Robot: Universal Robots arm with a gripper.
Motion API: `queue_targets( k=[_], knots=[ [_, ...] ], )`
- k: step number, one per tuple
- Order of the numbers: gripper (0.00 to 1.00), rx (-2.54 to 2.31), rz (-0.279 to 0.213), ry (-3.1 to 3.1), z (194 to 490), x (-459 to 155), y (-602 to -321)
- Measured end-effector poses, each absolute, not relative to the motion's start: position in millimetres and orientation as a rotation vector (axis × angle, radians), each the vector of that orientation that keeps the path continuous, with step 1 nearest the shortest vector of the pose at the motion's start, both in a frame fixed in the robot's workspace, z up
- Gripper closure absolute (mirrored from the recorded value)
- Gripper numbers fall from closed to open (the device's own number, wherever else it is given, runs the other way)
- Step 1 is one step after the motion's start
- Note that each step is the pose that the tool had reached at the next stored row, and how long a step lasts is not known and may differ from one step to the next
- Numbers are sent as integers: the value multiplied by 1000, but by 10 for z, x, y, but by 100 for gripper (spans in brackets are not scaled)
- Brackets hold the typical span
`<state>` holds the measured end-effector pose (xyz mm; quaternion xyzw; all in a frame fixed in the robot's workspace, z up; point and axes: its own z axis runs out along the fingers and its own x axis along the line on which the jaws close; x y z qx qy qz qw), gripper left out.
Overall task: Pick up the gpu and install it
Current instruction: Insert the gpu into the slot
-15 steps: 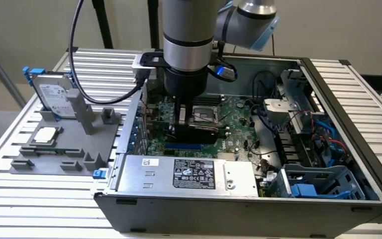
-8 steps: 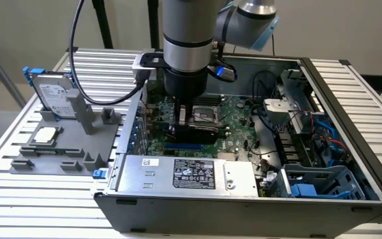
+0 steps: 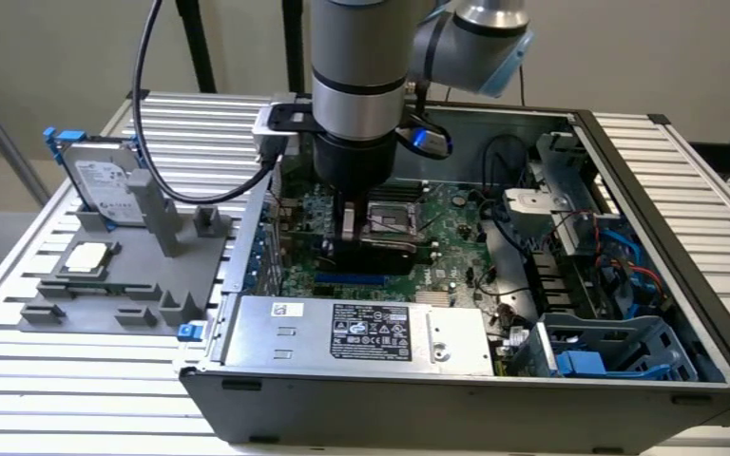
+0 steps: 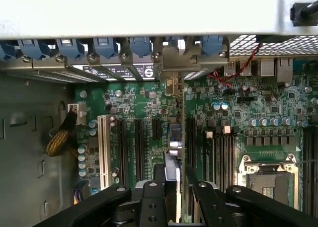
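Grey slatted table (image 3: 35,351) bears the open case (image 3: 467,389); hand (image 4: 174,187) grips the gpu (image 4: 173,142) edge-on over the motherboard (image 4: 149,108).

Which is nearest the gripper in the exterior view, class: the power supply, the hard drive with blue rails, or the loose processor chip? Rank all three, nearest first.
Measured from the gripper, down over the motherboard:
1. Power supply: inside the case, along its near wall, just in front of the gripper.
2. Hard drive with blue rails: standing on the grey fixture at the exterior view's left.
3. Processor chip: lying flat on that fixture, slightly farther left.
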<state>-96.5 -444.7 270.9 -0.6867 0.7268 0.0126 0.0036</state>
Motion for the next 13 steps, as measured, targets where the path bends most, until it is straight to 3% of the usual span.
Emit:
queue_targets(
  k=[13],
  knots=[
    [100,-2193,43,2242,2664,-971,-4448]
  ],
)
